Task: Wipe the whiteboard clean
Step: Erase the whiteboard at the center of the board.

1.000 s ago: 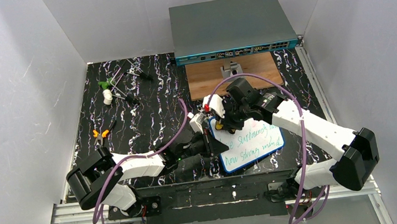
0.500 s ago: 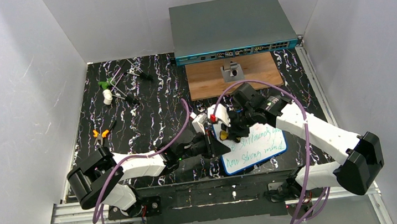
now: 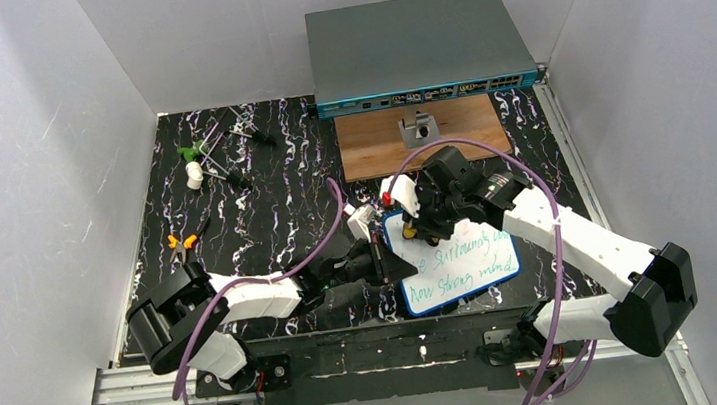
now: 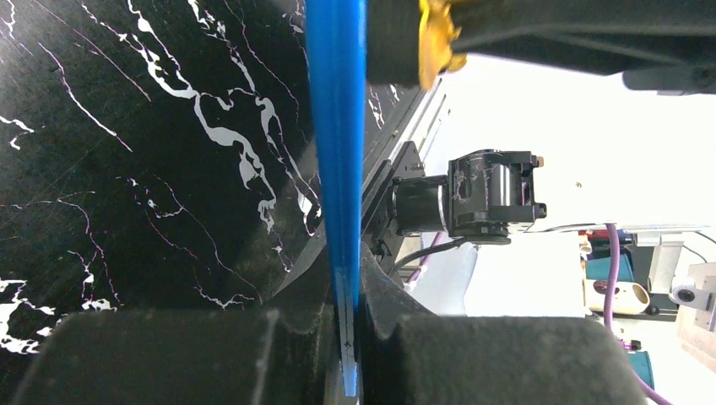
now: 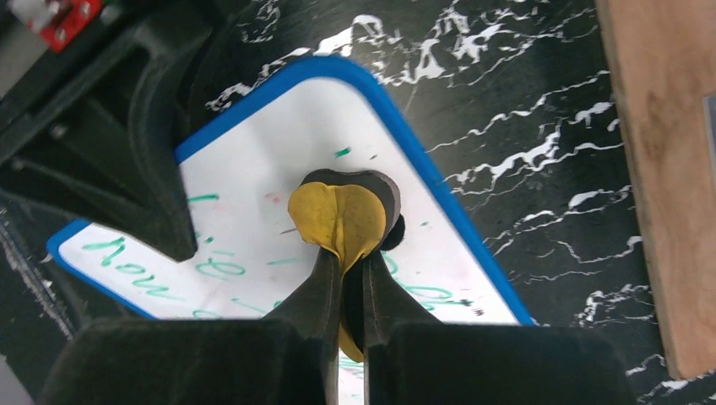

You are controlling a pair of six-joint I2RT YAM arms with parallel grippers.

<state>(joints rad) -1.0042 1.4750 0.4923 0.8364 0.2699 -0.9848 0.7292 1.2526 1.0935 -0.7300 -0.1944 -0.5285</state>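
Note:
The whiteboard [image 3: 470, 269] lies near the front edge of the table. It is white with a blue rim and carries green handwriting. My left gripper [image 3: 382, 260] is shut on its left edge. In the left wrist view the blue rim [image 4: 338, 126] runs edge-on between the jaws of the left gripper [image 4: 346, 270]. My right gripper [image 3: 417, 224] is shut on a yellow and black eraser [image 5: 342, 211], which presses on the whiteboard [image 5: 253, 245] near its top left corner. The right gripper [image 5: 350, 261] pinches the eraser's yellow part. Faint green smears remain around the eraser.
A large grey box with ports [image 3: 418, 45] stands at the back. In front of it lies a wooden board [image 3: 458, 132] with a small metal piece [image 3: 418, 131]. Orange-handled pliers [image 3: 181, 241] and small green and white items [image 3: 195, 164] lie on the left.
My right gripper has slid the eraser a little to the right over the board's top left area. The whiteboard has shifted slightly right. The left gripper keeps its hold.

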